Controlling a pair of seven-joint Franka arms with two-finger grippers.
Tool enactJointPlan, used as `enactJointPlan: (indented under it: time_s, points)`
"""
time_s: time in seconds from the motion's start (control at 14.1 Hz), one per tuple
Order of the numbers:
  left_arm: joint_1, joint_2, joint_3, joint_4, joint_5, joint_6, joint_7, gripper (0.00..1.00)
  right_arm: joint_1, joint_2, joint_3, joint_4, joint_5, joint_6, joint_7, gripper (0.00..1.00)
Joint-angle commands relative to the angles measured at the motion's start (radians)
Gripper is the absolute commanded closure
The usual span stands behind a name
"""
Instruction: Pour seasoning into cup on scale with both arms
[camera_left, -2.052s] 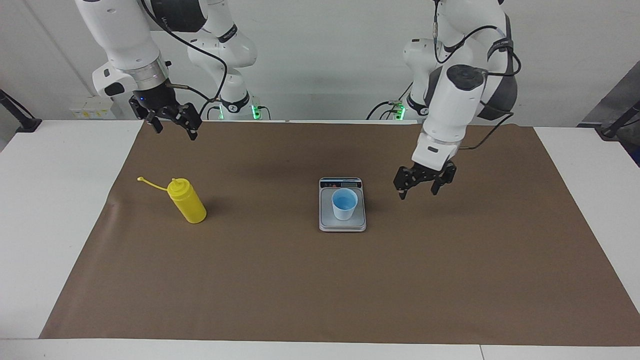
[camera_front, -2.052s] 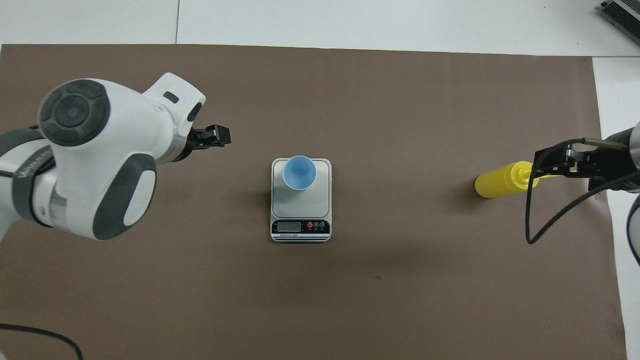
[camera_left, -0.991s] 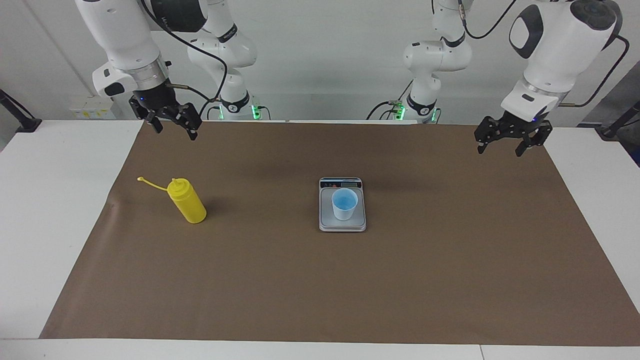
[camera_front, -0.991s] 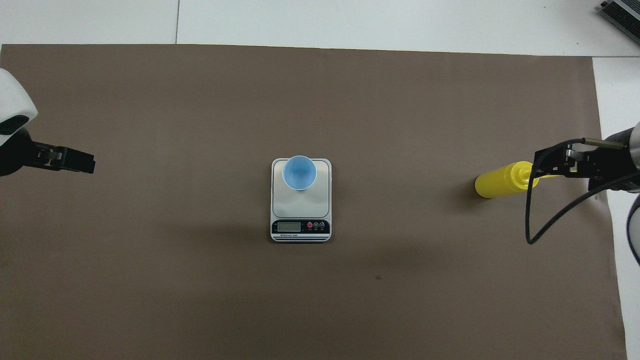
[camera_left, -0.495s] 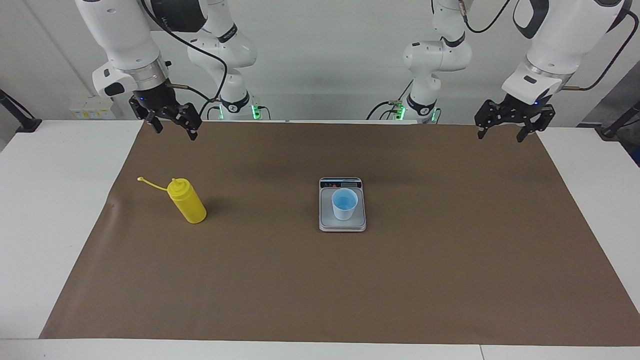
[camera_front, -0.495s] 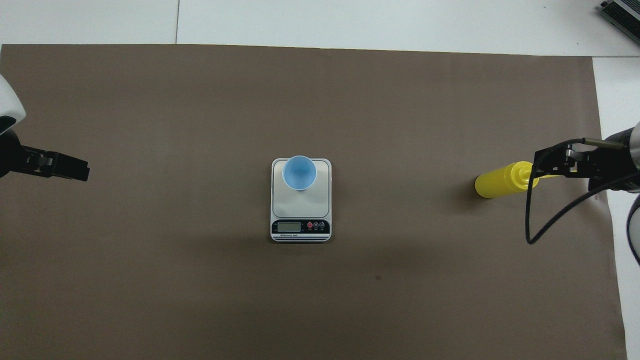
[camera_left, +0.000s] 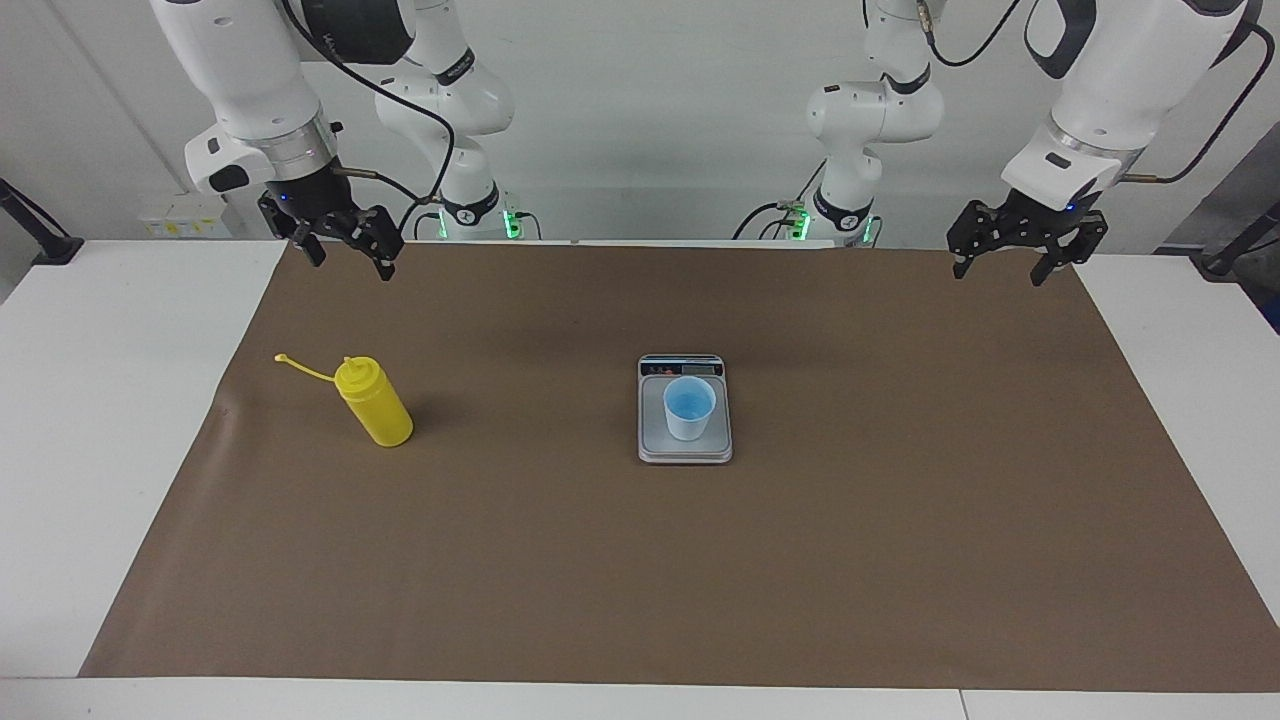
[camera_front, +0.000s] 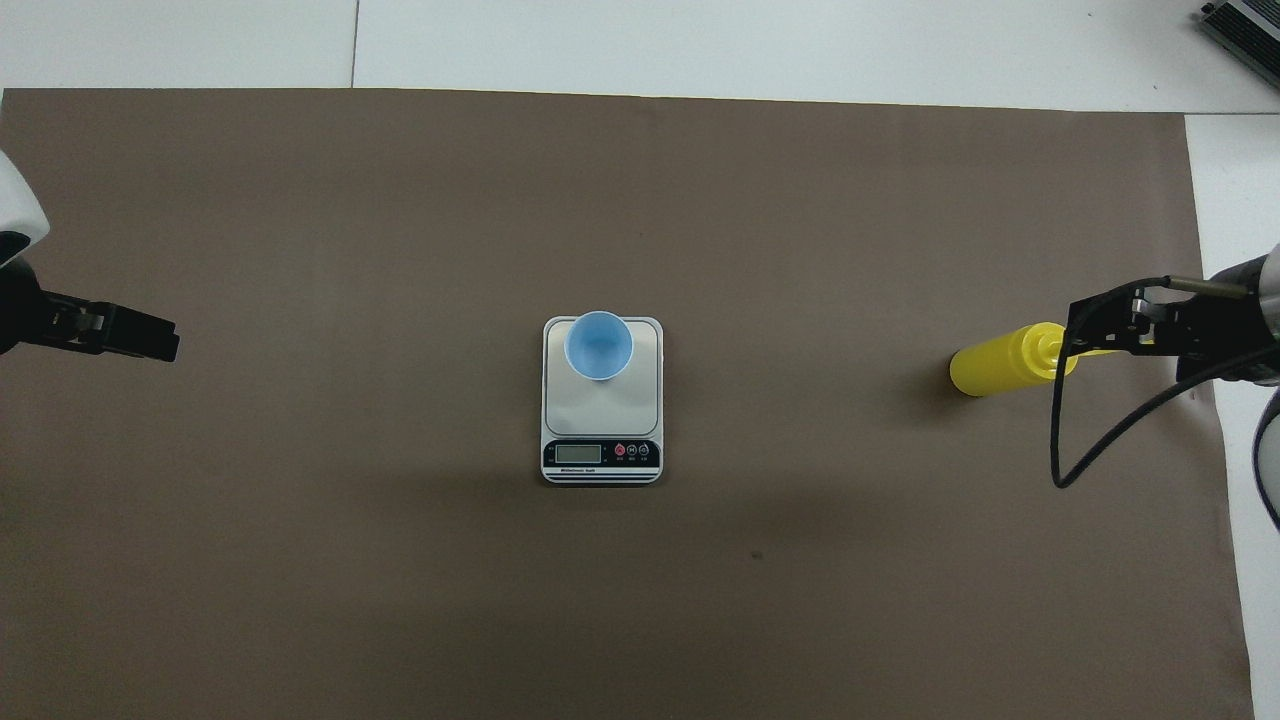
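Bottle's cap strap (camera_left: 300, 368) plain facing, under right end effector (camera_front: 1110, 330) overhead.

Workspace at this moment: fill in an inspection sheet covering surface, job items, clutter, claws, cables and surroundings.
Surface: white table under a brown mat; small dark speck on the mat.
Job's things: yellow bottle upright toward the right arm's end, cap strap hanging off; blue cup upright on the scale at mid-mat, display edge nearest the robots.
Clutter: nothing seen.
Claws: left claw open, empty, raised over its end of the mat; right claw open, empty, raised over the mat's right end.
Cables: black cable loops off the right arm.
Surroundings: white wall; grey device at a table corner.
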Motion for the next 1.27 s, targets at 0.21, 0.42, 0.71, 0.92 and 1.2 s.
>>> enactJointPlan:
  time_s: [0.21,0.42,0.71,0.92,1.2]
  points:
    - [0.023,-0.023,-0.002,-0.029,-0.035,0.022,0.004,0.00,-0.015,-0.006,0.010,-0.004,0.002,-0.009,-0.021,0.00]
    - [0.014,-0.024,-0.002,-0.033,-0.032,0.022,0.003,0.00,-0.015,-0.006,0.010,-0.004,0.002,-0.009,-0.021,0.00]
    - [0.017,-0.024,-0.003,-0.033,-0.032,0.021,0.001,0.00,-0.015,-0.006,0.010,-0.004,0.002,-0.009,-0.021,0.00]
    - [0.019,-0.024,-0.003,-0.033,-0.032,0.021,0.001,0.00,-0.015,-0.006,0.010,-0.004,0.002,-0.009,-0.021,0.00]
    - [0.022,-0.024,-0.002,-0.033,-0.032,0.021,0.001,0.00,-0.015,-0.006,0.010,-0.004,0.002,-0.009,-0.021,0.00]
